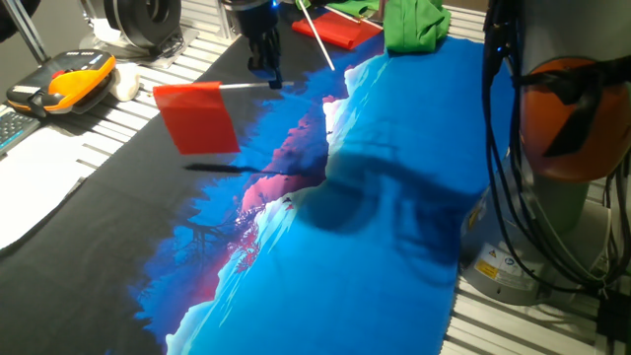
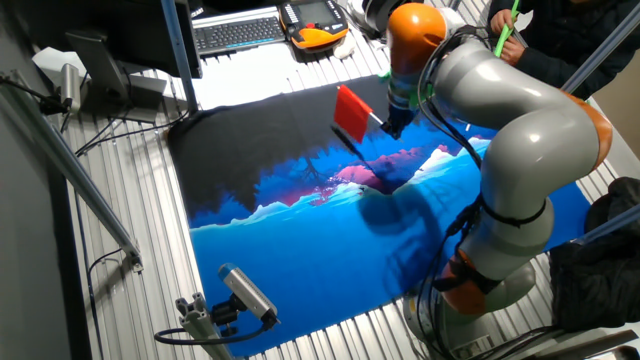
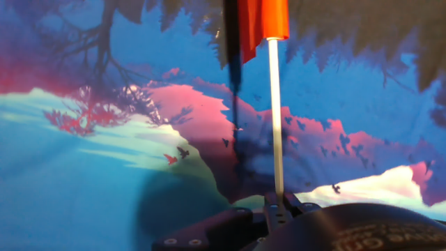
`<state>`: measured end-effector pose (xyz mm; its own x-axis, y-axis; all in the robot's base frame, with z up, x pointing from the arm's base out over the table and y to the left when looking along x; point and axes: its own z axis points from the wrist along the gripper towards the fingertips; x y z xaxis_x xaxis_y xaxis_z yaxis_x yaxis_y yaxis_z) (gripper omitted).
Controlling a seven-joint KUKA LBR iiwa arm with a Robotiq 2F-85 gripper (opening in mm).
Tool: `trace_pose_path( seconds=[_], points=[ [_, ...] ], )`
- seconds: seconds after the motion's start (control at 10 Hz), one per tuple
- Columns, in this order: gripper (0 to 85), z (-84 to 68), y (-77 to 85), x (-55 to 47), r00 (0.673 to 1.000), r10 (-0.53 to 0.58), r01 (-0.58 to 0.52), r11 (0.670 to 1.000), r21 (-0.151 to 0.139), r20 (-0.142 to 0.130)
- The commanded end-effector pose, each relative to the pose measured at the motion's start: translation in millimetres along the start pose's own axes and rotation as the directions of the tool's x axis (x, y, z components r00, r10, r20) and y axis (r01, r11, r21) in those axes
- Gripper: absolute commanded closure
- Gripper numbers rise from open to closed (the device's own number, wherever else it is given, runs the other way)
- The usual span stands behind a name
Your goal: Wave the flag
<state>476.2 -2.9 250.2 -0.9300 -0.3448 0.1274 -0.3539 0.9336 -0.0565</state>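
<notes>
Gripper (image 3: 279, 209) pinches the flag (image 1: 197, 116) by its stick, aloft over the printed cloth (image 1: 394, 247); I'd swing gently, keeping clearance.

The worktop (image 1: 202, 44) is formed of ribbed aluminium slats and is largely covered by a printed cloth (image 1: 375, 237) in blue, pink and black. A keyboard (image 2: 238, 33) is placed at its far edge, beside a dark monitor (image 2: 140, 30).
</notes>
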Motion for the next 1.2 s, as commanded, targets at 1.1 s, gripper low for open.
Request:
trace_pose_path(
  seconds=[1.1],
  points=[
    [85.0, 2.4, 10.7, -4.4, 0.999, -0.033, 0.036, 0.992, -0.119, 0.029]
  ],
)
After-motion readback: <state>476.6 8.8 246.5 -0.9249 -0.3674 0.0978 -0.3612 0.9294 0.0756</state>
